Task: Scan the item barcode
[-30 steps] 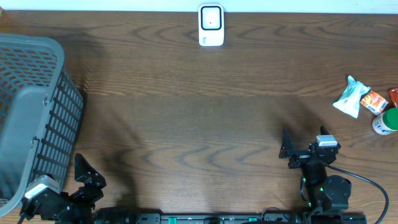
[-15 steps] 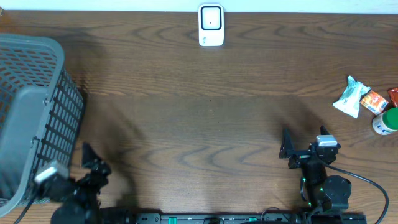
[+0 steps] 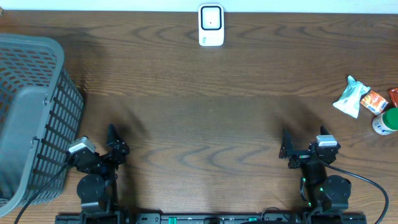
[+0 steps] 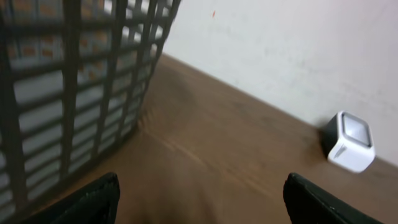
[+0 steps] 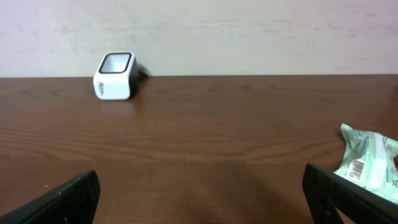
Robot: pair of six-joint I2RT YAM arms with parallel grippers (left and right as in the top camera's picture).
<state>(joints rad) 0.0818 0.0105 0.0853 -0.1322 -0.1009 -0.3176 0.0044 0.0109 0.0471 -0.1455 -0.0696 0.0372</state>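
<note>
The white barcode scanner (image 3: 211, 25) stands at the table's far edge, also seen in the left wrist view (image 4: 350, 142) and the right wrist view (image 5: 114, 76). The items lie at the right edge: a pale green packet (image 3: 350, 97) with a barcode label facing the right wrist camera (image 5: 370, 163), an orange packet (image 3: 374, 101) and a green-capped bottle (image 3: 386, 121). My left gripper (image 3: 115, 143) (image 4: 202, 202) is open and empty near the front left. Front right, my right gripper (image 3: 303, 144) (image 5: 202, 196) is wide open and empty, well short of the packet.
A grey plastic basket (image 3: 31, 112) fills the left side, close beside my left arm, and its slatted wall (image 4: 62, 93) looms in the left wrist view. A red wrapper (image 3: 393, 96) shows at the right edge. Bare brown wood lies between the grippers and the scanner.
My left arm has swung out from the front-left corner by the basket, moving right and forward. The right arm and the items have not moved.
</note>
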